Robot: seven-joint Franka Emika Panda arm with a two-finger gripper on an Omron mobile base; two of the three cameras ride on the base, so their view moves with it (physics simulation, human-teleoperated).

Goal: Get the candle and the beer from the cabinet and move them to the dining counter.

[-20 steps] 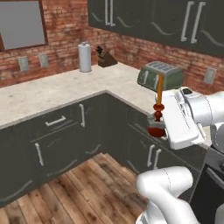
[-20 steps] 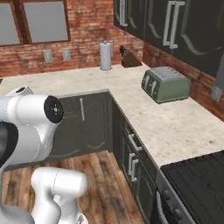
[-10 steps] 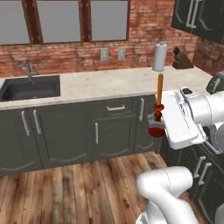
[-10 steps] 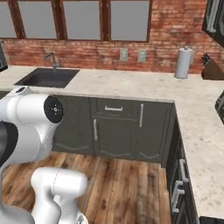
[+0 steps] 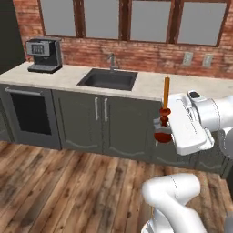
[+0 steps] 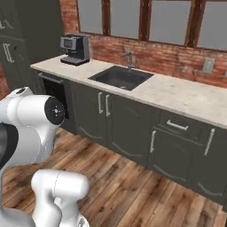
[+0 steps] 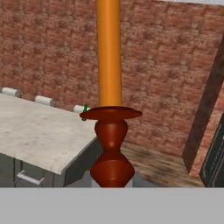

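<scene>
The candle [image 5: 166,94] is a thin orange taper on a dark red flared holder [image 5: 162,133]. It stands upright in my gripper [image 5: 162,124], which is shut on the holder in mid-air in front of the lower cupboards. The hand view looks along it from close up: the taper [image 7: 108,52] rises out of the top of that view, and the holder [image 7: 111,148] sits at the bottom centre. The wall cabinet is out of view; the dining counter shows in the hand view.
A beige counter [image 5: 150,86] runs along the brick wall with a dark sink [image 5: 108,79] and a coffee machine [image 5: 44,54]. Dark lower cupboards [image 6: 128,128] stand under it, and a wooden floor [image 5: 59,191] lies in front. Beyond the candle is a beige speckled counter top [image 7: 39,135].
The whole picture has swung as the base turned: the corner counter with the toaster and paper roll gave way to the sink and the coffee machine. The candle has stayed in my gripper.
</scene>
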